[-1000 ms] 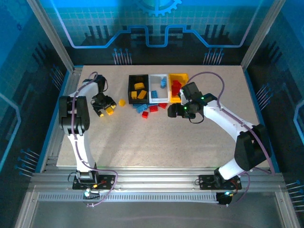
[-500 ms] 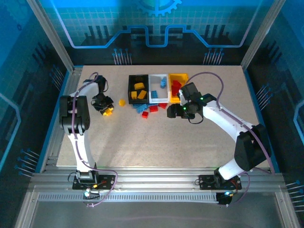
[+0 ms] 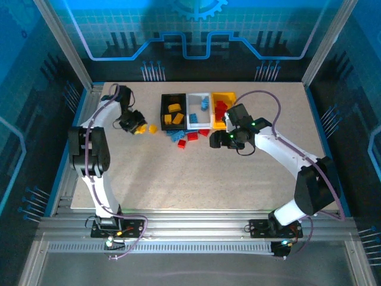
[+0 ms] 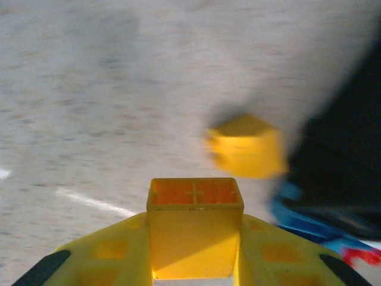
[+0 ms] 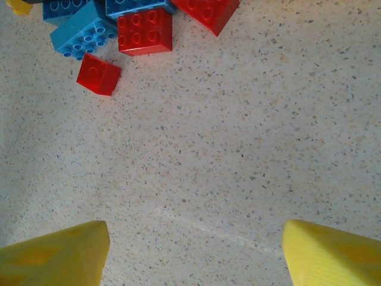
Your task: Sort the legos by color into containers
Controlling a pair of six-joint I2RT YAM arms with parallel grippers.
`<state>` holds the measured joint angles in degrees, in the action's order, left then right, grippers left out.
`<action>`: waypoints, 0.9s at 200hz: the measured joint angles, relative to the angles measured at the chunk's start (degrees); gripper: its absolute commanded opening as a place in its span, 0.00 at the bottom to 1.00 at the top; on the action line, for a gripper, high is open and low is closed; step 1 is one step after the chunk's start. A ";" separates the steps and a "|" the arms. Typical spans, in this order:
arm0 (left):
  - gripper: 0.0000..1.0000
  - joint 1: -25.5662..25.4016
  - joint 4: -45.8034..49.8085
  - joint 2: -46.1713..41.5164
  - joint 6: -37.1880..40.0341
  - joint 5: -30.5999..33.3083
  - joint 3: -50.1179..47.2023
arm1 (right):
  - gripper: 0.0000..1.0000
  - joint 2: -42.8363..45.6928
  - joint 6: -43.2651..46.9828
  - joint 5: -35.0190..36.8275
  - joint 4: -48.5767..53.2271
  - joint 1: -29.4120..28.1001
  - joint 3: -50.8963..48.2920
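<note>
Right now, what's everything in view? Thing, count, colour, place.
black bin: 1, far middle of table, leftmost of three
white bin: 1, middle of the row
yellow-orange bin: 1, right of the row
binned yellow bricks: about 3, in black bin
binned blue bricks: about 2, in white bin
binned red bricks: several, in yellow-orange bin
loose yellow brick: 1, on table left of black bin
loose red bricks: 3, in front of bins
loose blue bricks: a few, beside the red
held yellow brick: 1, in left gripper
table: 1, speckled beige
left gripper: shut on brick
right gripper: open, empty
</note>
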<state>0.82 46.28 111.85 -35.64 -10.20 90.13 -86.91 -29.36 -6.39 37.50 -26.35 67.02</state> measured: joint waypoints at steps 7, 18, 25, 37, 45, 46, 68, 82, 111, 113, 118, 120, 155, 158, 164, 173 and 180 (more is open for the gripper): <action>0.33 -1.22 -0.15 0.39 -0.11 -0.70 2.86 | 0.78 0.35 0.00 0.09 0.00 0.00 -0.22; 0.34 -3.58 -0.11 1.88 -0.31 -1.75 8.98 | 0.78 0.83 0.00 0.15 0.00 0.00 -0.50; 0.34 -5.35 -0.24 3.50 -0.26 -2.10 13.49 | 0.78 1.18 0.00 0.28 0.04 0.00 -0.66; 0.34 -8.04 -0.31 6.45 -0.26 -2.58 20.37 | 0.78 1.77 -0.02 0.39 0.22 0.04 -0.72; 0.34 -9.68 -0.22 8.72 -0.28 -2.95 24.52 | 0.78 2.16 -0.02 0.46 0.31 0.04 -0.72; 0.34 -9.81 -0.24 8.92 -0.31 -2.97 24.87 | 0.78 2.21 -0.02 0.48 0.31 0.07 -0.72; 0.34 -12.59 -0.09 15.39 -0.50 -3.65 32.57 | 0.78 4.07 -0.02 1.31 0.59 0.24 -1.22; 0.36 -13.00 0.63 19.67 -0.68 -3.67 36.11 | 0.78 5.60 -0.02 1.66 0.98 0.55 -1.97; 0.40 -12.76 2.73 25.88 -1.16 -3.58 39.89 | 0.78 8.39 -0.04 2.12 1.75 1.66 -3.67; 0.41 -12.76 2.82 26.03 -1.18 -3.58 39.95 | 0.78 8.57 -0.04 2.14 1.79 1.73 -3.82; 0.45 -12.68 3.04 26.45 -1.33 -3.56 40.02 | 0.78 8.92 -0.04 2.29 1.90 1.92 -4.11; 0.47 -12.66 3.13 26.58 -1.31 -3.56 40.02 | 0.78 9.05 -0.04 2.32 1.95 2.03 -4.31; 0.60 -12.66 4.39 26.84 -1.22 -3.21 40.70 | 0.78 9.62 -0.04 2.40 2.08 2.75 -5.51; 0.60 -12.66 4.37 26.77 -1.36 -3.21 40.72 | 0.78 9.62 -0.04 2.36 2.08 2.75 -5.53; 0.61 -12.68 4.48 26.62 -1.09 -3.19 40.72 | 0.78 9.55 -0.04 2.27 2.01 2.80 -5.53; 0.62 -12.66 4.50 26.40 -0.63 -3.19 40.72 | 0.78 9.33 -0.04 2.12 1.84 2.80 -5.53; 0.63 -12.66 4.57 26.14 -0.22 -3.19 40.72 | 0.78 8.98 -0.04 1.81 1.75 2.80 -5.53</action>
<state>-11.84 50.85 137.99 -35.86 -13.39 130.85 -77.93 -29.41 -4.58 39.24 -23.55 61.49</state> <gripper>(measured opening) 0.611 0.782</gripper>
